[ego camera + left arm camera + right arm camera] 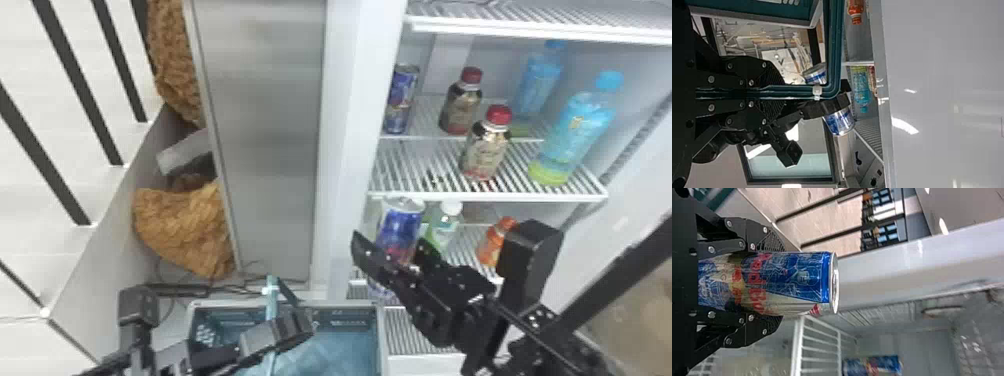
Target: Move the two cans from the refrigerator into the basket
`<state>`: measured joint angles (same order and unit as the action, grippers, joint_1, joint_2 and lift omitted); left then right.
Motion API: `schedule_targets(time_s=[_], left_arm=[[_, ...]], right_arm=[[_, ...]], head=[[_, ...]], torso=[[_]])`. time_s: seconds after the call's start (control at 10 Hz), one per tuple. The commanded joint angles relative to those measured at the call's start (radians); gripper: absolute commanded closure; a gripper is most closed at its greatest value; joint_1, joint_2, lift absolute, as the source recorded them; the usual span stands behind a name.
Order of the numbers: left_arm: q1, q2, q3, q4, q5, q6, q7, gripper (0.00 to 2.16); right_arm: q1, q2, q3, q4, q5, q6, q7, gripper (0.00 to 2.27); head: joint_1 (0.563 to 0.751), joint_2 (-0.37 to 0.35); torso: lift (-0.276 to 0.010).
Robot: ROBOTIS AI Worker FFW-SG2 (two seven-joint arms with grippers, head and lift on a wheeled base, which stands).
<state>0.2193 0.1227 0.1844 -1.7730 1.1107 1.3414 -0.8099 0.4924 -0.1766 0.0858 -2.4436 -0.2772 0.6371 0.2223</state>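
In the head view my right gripper (395,265) holds a blue and silver can (401,225) upright in front of the lower refrigerator shelf. The right wrist view has this can (789,280) lengthwise between the fingers of the right gripper (775,284), shut on it. A second can (401,97) stands at the left end of the upper shelf. Low in the head view is my left gripper (282,327), at the teal handle of the basket (355,322). Seen from the left wrist, the left gripper (774,92) is shut on that handle (801,92).
Red-capped bottles (486,150) and blue bottles (575,132) stand on the upper shelves. Below the shelf edge (490,197) are a green bottle (442,227) and an orange one (495,242). The refrigerator's side wall (357,125) rises just left of the held can.
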Motion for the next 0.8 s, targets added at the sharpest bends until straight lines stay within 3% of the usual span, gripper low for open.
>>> schedule_targets(time_s=[0.0,0.7], left_arm=[[-0.001,0.000,0.003,0.000,0.000,-0.001,0.000,1.19],[-0.006,-0.003,-0.001,0.000,0.002,-0.004,0.000,1.19]], right_arm=[[-0.002,-0.006,-0.002,-0.002,-0.006,0.050,0.035,1.19],[-0.021,-0.001,-0.014,0.113,-0.020,0.178,0.285,1.17]], head=[[0.695,-0.088],[0.695,-0.029]], torso=[[-0.031],[-0.031]])
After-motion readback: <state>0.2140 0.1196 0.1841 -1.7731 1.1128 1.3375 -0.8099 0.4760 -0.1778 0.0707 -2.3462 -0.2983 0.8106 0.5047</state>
